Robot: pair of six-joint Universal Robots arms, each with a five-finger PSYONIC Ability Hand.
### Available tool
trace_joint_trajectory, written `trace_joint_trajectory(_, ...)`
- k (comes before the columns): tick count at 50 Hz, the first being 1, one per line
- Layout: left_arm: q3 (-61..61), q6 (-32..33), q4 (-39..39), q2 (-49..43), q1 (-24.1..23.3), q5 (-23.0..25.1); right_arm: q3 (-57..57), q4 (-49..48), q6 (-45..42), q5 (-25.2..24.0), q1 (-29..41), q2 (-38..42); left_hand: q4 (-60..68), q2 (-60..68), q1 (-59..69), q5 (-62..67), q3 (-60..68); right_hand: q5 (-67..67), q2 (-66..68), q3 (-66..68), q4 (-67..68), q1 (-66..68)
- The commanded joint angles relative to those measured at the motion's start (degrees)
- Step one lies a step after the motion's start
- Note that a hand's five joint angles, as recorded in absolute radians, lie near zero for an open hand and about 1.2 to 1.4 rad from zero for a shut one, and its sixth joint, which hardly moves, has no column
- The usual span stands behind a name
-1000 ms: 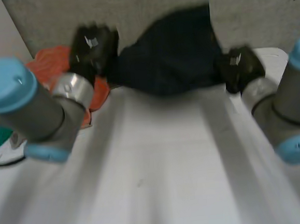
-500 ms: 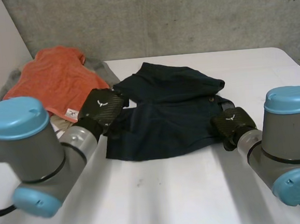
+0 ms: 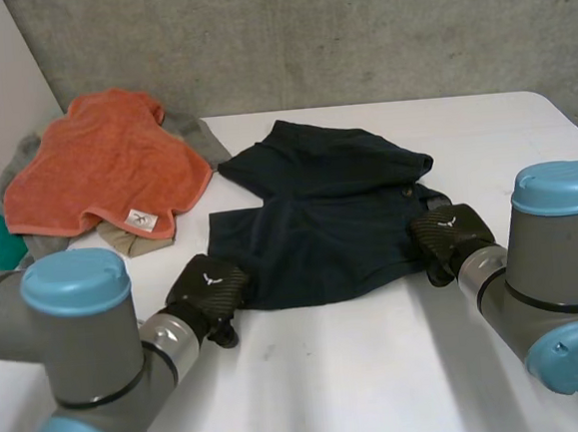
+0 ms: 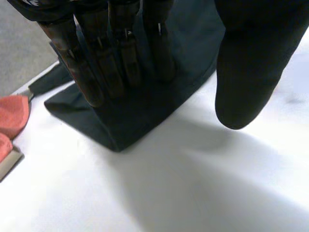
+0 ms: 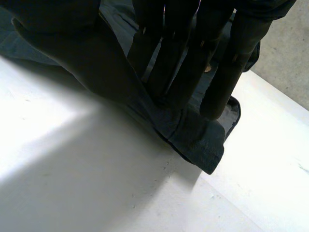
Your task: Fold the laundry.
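Dark shorts [image 3: 323,208] lie on the counter [image 3: 361,370]. Left hand [image 3: 208,288] at their 7 o'clock corner, fingers [image 4: 120,63] straight, released. Right hand [image 3: 451,235] at the 4 o'clock edge, pinching the cloth.

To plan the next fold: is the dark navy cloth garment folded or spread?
Spread: the dark navy cloth garment lies on the white table.

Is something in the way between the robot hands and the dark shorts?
Nothing visible. The left robot hand rests on a corner of the dark shorts; the right robot hand pinches their edge.
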Motion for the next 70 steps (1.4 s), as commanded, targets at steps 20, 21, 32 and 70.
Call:
trace_joint_trajectory(20, 14.7, 8.7, 2.3, -12.6, 1.2, -1.7, 0.0, 0.0, -0.6, -0.4, -0.1, 0.0, 10.8, 10.5, 10.8, 10.8, 10.4, 11.9, 12.6, 11.9, 11.4, 16.1)
trace_joint_trajectory(21, 15.1, 9.2, 2.4, -13.0, 1.2, -1.7, 0.0, 0.0, -0.6, -0.4, -0.1, 0.0, 11.6, 11.4, 11.6, 11.6, 11.2, 11.9, 12.6, 11.9, 11.4, 16.1)
trace_joint_trajectory(32, 18.0, 12.8, 4.9, -14.3, 0.3, -2.2, -0.7, -0.2, -1.0, -0.1, -0.1, 0.0, 44.6, 44.3, 44.6, 44.6, 44.2, 11.9, 12.6, 11.9, 11.4, 16.1)
trace_joint_trajectory(70, 20.0, 8.7, -17.0, 4.9, -4.2, -8.0, -15.5, 26.2, -22.1, 2.0, 0.0, -9.8, 44.6, 44.3, 44.6, 44.6, 44.2, 11.9, 12.6, 11.9, 11.4, 16.1)
